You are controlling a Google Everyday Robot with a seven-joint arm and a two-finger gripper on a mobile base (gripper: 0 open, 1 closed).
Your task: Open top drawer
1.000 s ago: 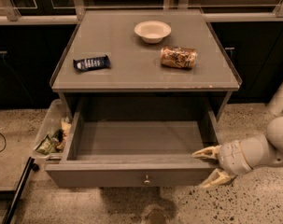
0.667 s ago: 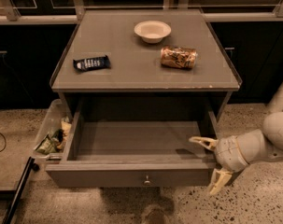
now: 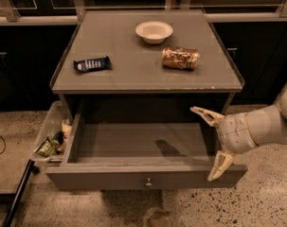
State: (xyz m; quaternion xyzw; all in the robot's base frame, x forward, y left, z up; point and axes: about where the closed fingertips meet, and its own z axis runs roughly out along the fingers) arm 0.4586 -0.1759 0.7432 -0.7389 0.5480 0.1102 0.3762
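Note:
The top drawer (image 3: 133, 176) is a wide grey drawer pulled far out of the grey cabinet, with a small brass knob (image 3: 148, 183) at the centre of its front panel. Its inside (image 3: 143, 143) looks empty. My gripper (image 3: 210, 143) is at the drawer's right side, above the right front corner, with its two pale fingers spread wide apart: one fingertip (image 3: 200, 111) points up-left over the drawer, the other (image 3: 215, 174) hangs down by the front panel. It holds nothing.
On the cabinet top (image 3: 133, 74) lie a white bowl (image 3: 154, 31), a brown crumpled drink can (image 3: 180, 58) and a dark blue bar wrapper (image 3: 92, 64). A bin with wrappers (image 3: 52, 138) stands on the floor at the left. A dark pole (image 3: 17, 193) lies lower left.
My gripper has lifted and swung up from the drawer's right front corner, and its fingers have spread wider. The drawer has stayed open.

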